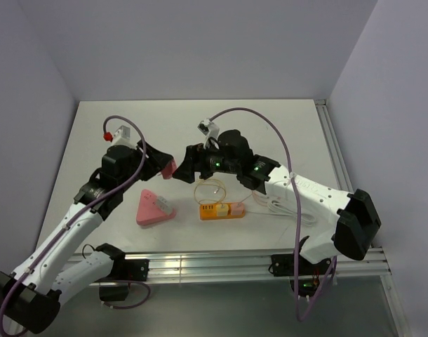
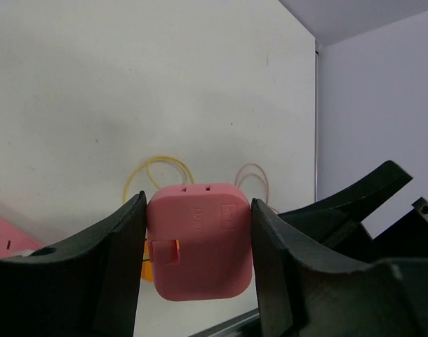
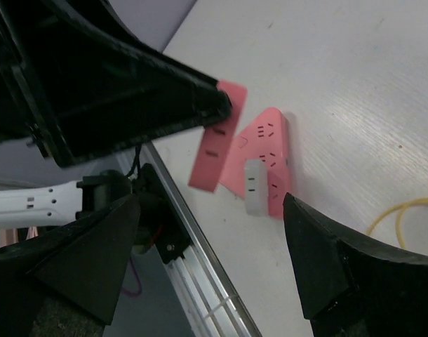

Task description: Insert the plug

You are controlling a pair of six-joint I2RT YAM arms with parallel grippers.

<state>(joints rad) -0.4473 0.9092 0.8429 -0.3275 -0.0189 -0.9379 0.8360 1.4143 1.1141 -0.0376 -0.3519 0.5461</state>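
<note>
Left tool [image 2: 198, 205] clenched on the pink plug [image 2: 200, 246], held mid-frame above the worktop [image 2: 130, 84].
Right tool [image 3: 210, 203] stood released; the plug's prongs were hidden; only a corner of the pink socket block [image 2: 7, 239] showed at lower left.

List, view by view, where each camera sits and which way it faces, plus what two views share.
Top external: above and behind the bases, looking down on the table; both arms show, left claw and right claw close together.
Left wrist: on the left arm, looking out across the table; its own fingers clamp the pink adapter.
Right wrist: on the right arm, looking back toward the near edge; its open fingers frame the triangular socket block.
Shared: both wrist views show the pink adapter.
</note>
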